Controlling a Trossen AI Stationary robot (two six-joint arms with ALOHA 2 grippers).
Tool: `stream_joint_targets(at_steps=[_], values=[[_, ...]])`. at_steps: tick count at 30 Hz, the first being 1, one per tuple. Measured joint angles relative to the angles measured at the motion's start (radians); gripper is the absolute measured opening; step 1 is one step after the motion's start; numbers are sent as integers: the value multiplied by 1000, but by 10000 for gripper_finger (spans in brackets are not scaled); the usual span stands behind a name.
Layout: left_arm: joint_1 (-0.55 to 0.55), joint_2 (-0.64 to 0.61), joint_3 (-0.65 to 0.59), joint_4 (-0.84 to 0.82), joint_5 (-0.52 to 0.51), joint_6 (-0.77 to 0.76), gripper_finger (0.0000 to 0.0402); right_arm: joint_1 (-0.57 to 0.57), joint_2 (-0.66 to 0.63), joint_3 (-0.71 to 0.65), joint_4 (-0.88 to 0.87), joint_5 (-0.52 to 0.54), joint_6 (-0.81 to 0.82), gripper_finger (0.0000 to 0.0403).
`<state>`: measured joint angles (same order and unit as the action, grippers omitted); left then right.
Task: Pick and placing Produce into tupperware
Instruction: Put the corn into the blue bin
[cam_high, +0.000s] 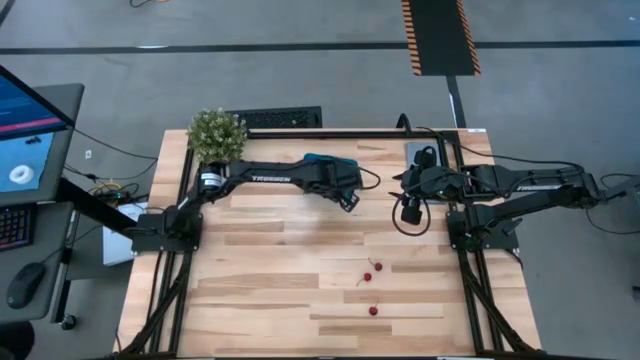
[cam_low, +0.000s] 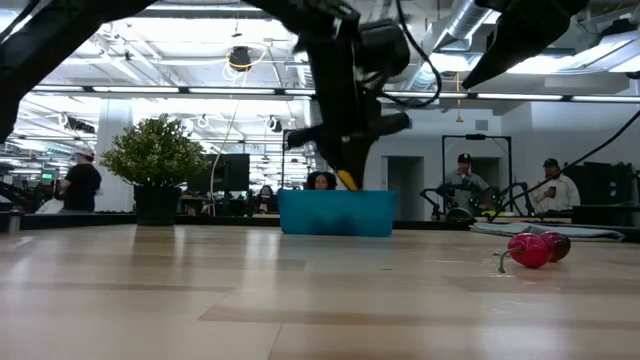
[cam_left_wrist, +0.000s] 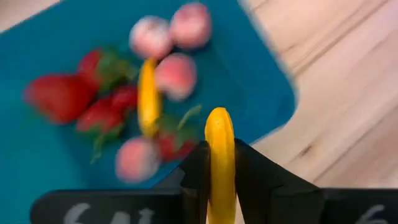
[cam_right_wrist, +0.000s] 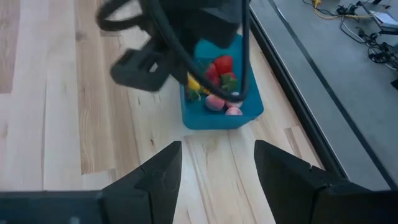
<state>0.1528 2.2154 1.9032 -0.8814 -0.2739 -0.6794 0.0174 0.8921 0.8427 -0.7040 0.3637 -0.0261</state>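
The teal tupperware (cam_high: 322, 161) sits at the table's far middle. In the left wrist view it (cam_left_wrist: 56, 162) holds red strawberries (cam_left_wrist: 59, 96), pink pieces (cam_left_wrist: 176, 74) and a yellow piece (cam_left_wrist: 148, 96). My left gripper (cam_low: 347, 172) hangs just above its right end, shut on another yellow piece (cam_left_wrist: 219, 149). Three dark red cherries (cam_high: 372, 272) lie on the near right of the table, and two show in the low view (cam_low: 535, 248). My right gripper (cam_right_wrist: 217, 155) waits open to the right of the tupperware (cam_right_wrist: 217, 115). My left gripper pinches the long yellow piece between its two fingers (cam_left_wrist: 196, 168). The piece's rounded end (cam_left_wrist: 219, 121) sticks out past the fingertips. The fingers point down from above and lie along the piece. The piece is lifted clear, its tip (cam_low: 347, 181) just over the tupperware's rim.
A bushy green potted plant (cam_high: 217, 135) stands at the far left corner. A grey flat plate (cam_high: 420, 152) lies at the far right, under the right arm. Bare wood (cam_high: 270, 280) fills the near half of the table. People and desks show in the room behind.
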Motion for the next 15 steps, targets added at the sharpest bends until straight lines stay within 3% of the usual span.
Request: stream_joint_targets(at_steps=[8,15], values=[[63,-3,-53,257,22,49,48,0,0,0,0,0,0,225],[75,-3,-53,283,10,87,48,0,0,0,-1,0,0,225]])
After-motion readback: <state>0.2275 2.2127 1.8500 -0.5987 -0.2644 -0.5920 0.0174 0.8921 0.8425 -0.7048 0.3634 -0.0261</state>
